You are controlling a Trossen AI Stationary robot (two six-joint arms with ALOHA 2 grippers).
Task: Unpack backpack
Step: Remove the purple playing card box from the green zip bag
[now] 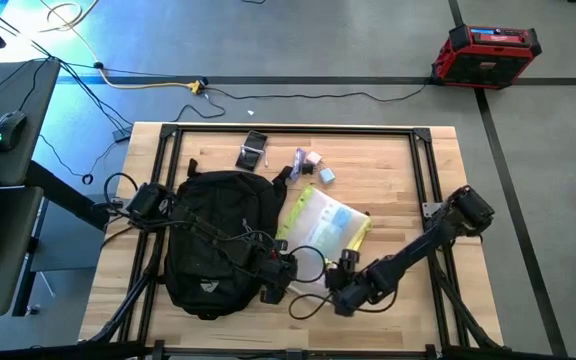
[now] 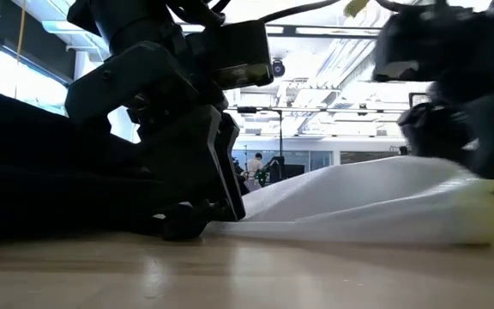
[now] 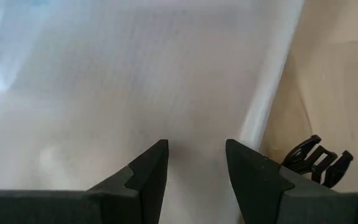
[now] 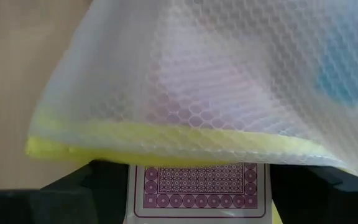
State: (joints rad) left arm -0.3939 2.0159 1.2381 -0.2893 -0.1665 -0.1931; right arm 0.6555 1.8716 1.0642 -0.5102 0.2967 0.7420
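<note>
The black backpack (image 1: 213,240) lies flat on the left half of the wooden table. Beside it on the right lies a translucent pouch with yellow trim (image 1: 323,220). My left gripper (image 3: 196,146) stands open at the backpack's near right corner, and its fingertips reach down to the table at the pouch's near left edge (image 2: 256,219). My right gripper (image 1: 340,295) is at the pouch's near corner. It is shut on a card box with a purple patterned face (image 4: 197,186), and the pouch's yellow edge (image 4: 166,146) lies over the box's far end. My left gripper: I cannot tell whether its fingertips touch the pouch; the pouch shows in the gap between them. My right gripper has the card box between its two fingers (image 4: 104,186), one on each long side (image 4: 132,193). It comes slanting down from the far right. The pouch's edge hides the fingertips and the box's far end.
A black flat item (image 1: 252,152) and several small things (image 1: 313,165) lie near the table's far edge. A black strap buckle (image 3: 319,163) lies on the wood beside the pouch. Bare wood shows on the table's right side (image 1: 408,180). A red case (image 1: 486,55) stands on the floor beyond.
</note>
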